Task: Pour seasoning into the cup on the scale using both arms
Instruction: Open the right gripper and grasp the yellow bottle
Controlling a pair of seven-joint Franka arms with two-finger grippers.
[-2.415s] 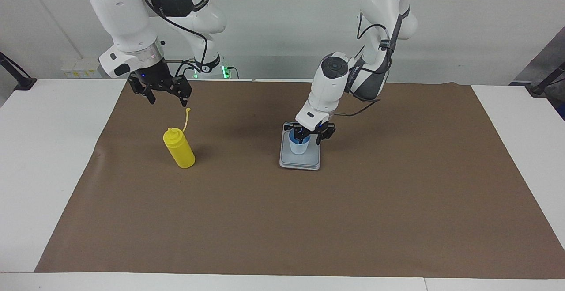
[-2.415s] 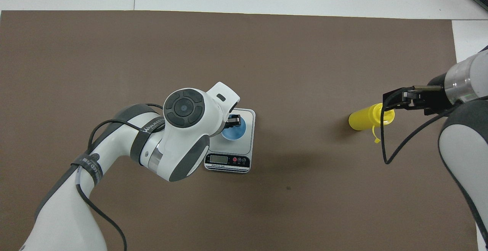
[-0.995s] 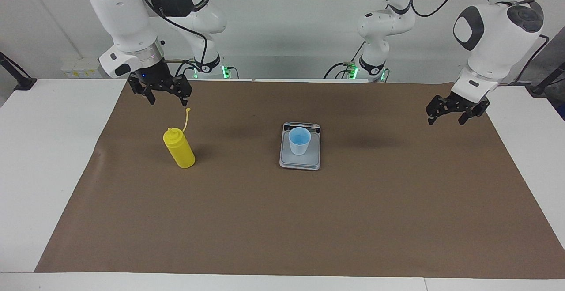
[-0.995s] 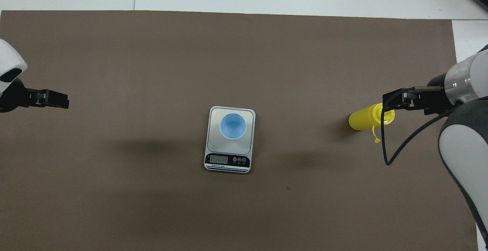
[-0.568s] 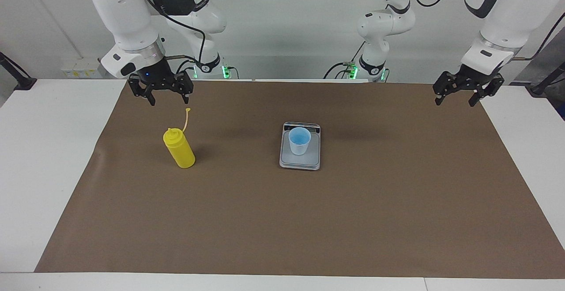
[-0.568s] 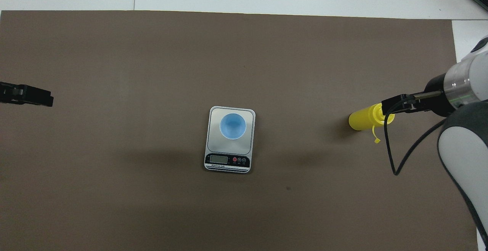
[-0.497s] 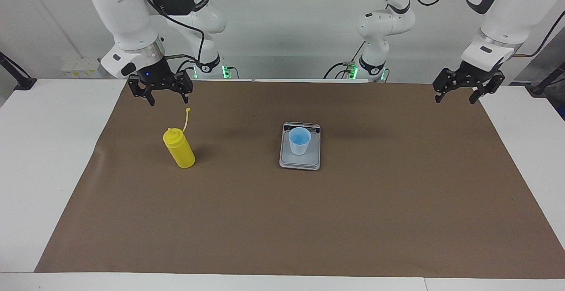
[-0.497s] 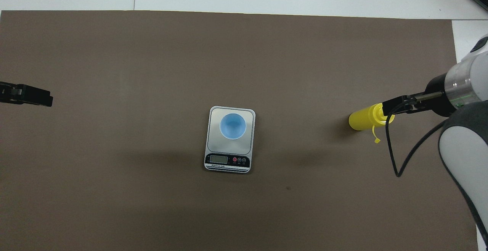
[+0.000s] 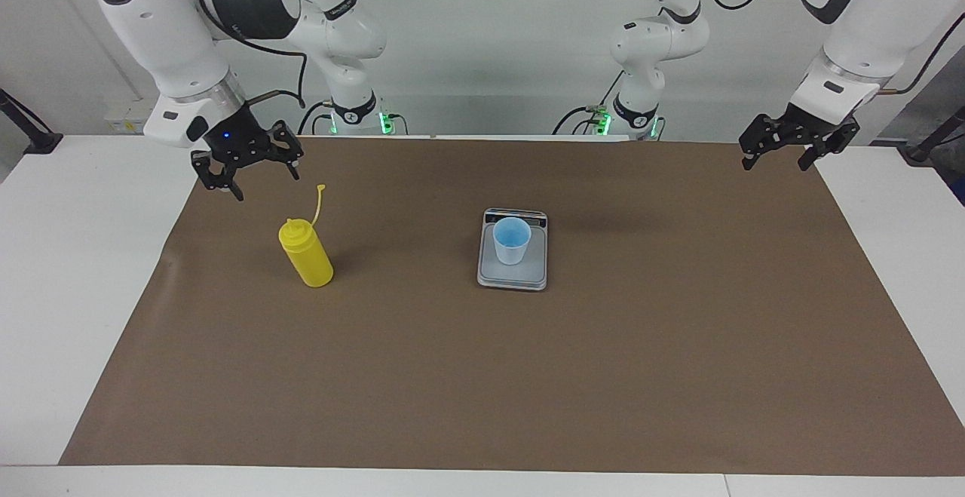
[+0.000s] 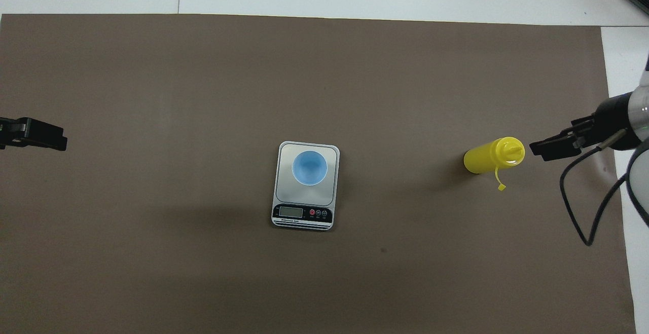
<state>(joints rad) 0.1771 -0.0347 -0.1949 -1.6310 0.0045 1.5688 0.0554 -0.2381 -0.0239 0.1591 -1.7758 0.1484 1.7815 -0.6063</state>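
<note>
The seasoning, a yellow squeeze bottle (image 9: pixel 305 256) (image 10: pixel 489 156), stands upright on the brown mat toward the right arm's end, its cap strap hanging loose. The pale blue cup (image 9: pixel 512 240) (image 10: pixel 309 168) stands on the silver scale (image 9: pixel 515 277) (image 10: pixel 303 198) at mid-table, the display on the side nearer the robots. My right gripper (image 9: pixel 260 180) (image 10: pixel 545 149) hangs open in the air beside the bottle's top, over the mat's edge, touching nothing. My left gripper (image 9: pixel 776 164) (image 10: pixel 50 136) hangs open and empty over the mat's edge at the left arm's end.
A brown mat (image 9: pixel 528 376) covers most of the white table (image 9: pixel 75 271). A black cable (image 10: pixel 583 212) loops down from the right arm's wrist. Both arm bases stand along the table's edge at the robots' side.
The left gripper has left the cup on the scale and drawn back to its own end. The right gripper has turned and shifted only slightly toward the right arm's end.
</note>
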